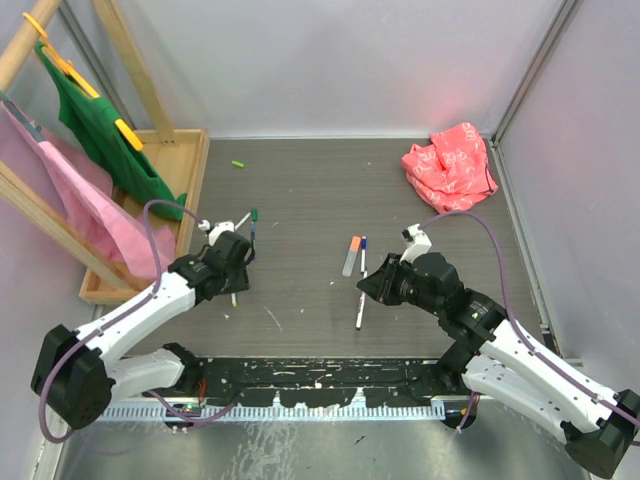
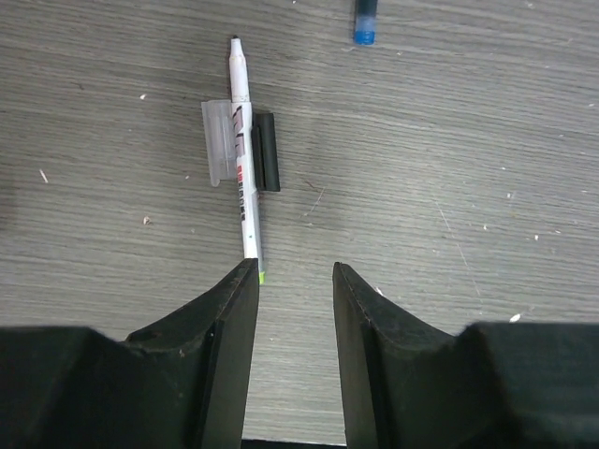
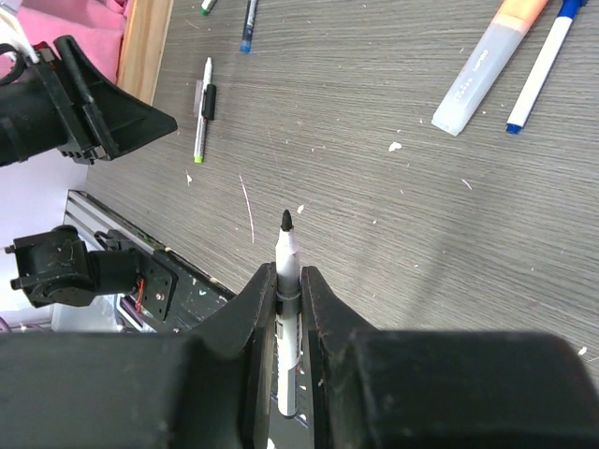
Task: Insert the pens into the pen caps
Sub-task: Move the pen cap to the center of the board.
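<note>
Pen (image 2: 244,178) ahead of left pincer (image 2: 295,270); black-tip pen (image 3: 286,239) in right pincer (image 3: 288,274).

Top camera: high, behind both arm bases, looking down and forward over the whole table (image 1: 300,190).

Left wrist camera: very near the tabletop, facing almost straight down, left gripper (image 2: 295,276) filling the bottom edge.

Right wrist camera: low, slanted across the table toward the left side.

Both wrist views share 1 white pen (image 2: 243,178). Top and right wrist views share the orange-ended marker (image 1: 350,258).
</note>
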Motion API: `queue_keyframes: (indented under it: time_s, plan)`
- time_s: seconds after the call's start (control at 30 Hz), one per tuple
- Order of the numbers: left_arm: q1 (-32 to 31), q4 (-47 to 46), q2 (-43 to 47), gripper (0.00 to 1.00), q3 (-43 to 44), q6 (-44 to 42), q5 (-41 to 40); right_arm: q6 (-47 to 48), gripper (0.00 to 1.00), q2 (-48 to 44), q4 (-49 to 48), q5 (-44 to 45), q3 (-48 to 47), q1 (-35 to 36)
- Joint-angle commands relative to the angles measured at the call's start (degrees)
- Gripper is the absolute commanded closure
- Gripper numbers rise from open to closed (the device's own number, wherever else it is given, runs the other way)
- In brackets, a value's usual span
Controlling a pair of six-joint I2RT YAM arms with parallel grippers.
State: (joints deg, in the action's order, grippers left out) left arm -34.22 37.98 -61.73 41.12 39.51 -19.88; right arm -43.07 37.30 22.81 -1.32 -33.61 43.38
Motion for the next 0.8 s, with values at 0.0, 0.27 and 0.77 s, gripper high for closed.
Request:
queue_keyframes:
  time_s: [0.0, 0.27, 0.77]
  plan:
    - [0.92, -4.24, -3.58, 0.61, 2.23, -0.31, -0.25, -0.35, 0.99, -0.95, -1.19, 0.36, 0.79, 0.11]
    - [4.82, -8.97, -10.45, 0.63, 3.18, -1.99, 2.35, -0.37, 0.99, -1.26, -1.19, 0.51, 1.17, 0.06]
    - [6.33, -11.48, -18.83, 0.65, 5.06, -4.22, 1.63, -1.06, 1.00, -2.97, -0.54, 0.36, 2.58, 0.12]
